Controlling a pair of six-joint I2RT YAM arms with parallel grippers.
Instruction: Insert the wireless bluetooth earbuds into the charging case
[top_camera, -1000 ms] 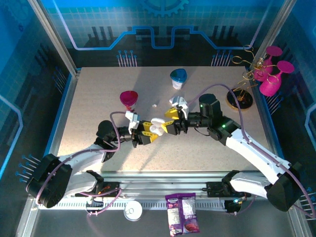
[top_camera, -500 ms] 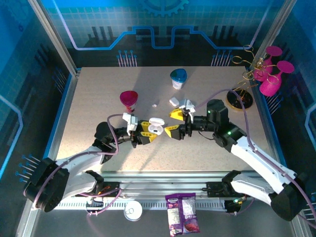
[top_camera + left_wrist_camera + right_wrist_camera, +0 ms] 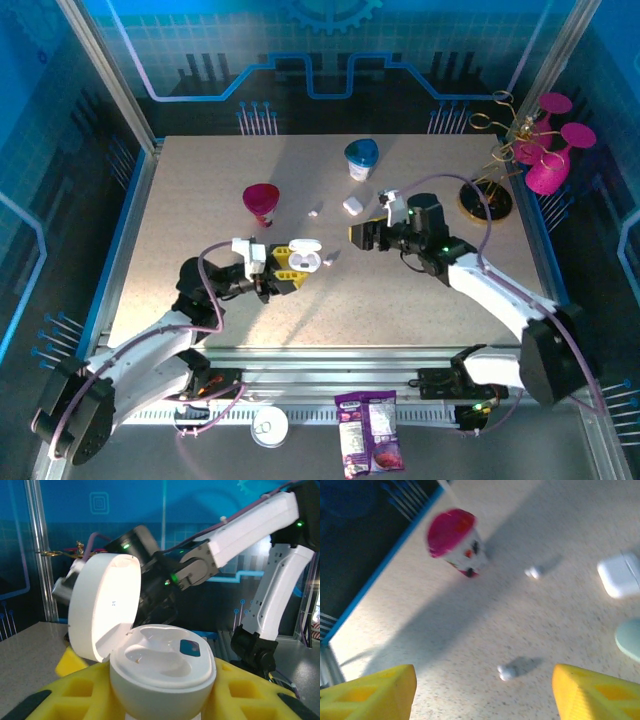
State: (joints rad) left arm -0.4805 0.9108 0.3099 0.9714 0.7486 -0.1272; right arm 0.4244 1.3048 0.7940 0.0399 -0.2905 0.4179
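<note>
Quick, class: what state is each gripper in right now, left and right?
Left gripper: closed on the open charging case.
Right gripper: open, holding nothing.

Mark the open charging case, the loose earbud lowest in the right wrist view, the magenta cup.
open charging case (image 3: 162, 672): left wrist view, base front.
loose earbud (image 3: 507, 671): right wrist view, its middle.
magenta cup (image 3: 450, 532): right wrist view, magenta top.
</note>
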